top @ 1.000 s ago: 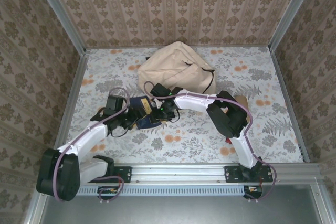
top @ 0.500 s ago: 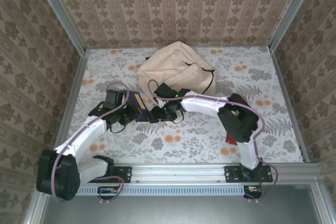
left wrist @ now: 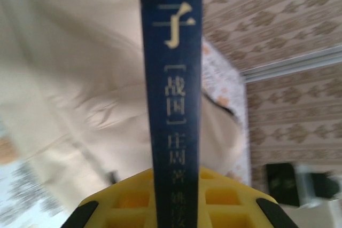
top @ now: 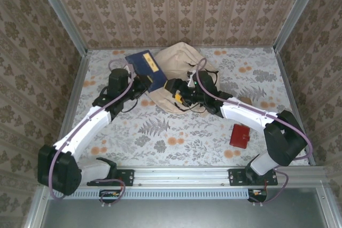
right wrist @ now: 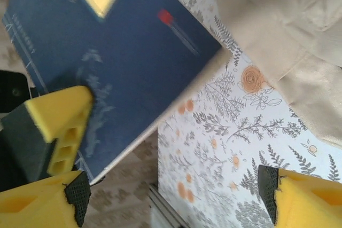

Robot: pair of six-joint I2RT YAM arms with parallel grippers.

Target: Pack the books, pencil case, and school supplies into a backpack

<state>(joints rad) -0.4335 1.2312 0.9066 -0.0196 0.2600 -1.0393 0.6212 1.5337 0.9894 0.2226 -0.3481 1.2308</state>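
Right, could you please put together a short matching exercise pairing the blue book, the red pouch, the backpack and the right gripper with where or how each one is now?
Things:
1. blue book
2. red pouch
3. backpack
4. right gripper

States:
A. open, holding nothing
B. slumped at the far middle of the table
C. held up off the table, clamped in the left gripper
D. lying flat at the near right of the table

Pairs: 1-C, 2-D, 3-B, 4-A
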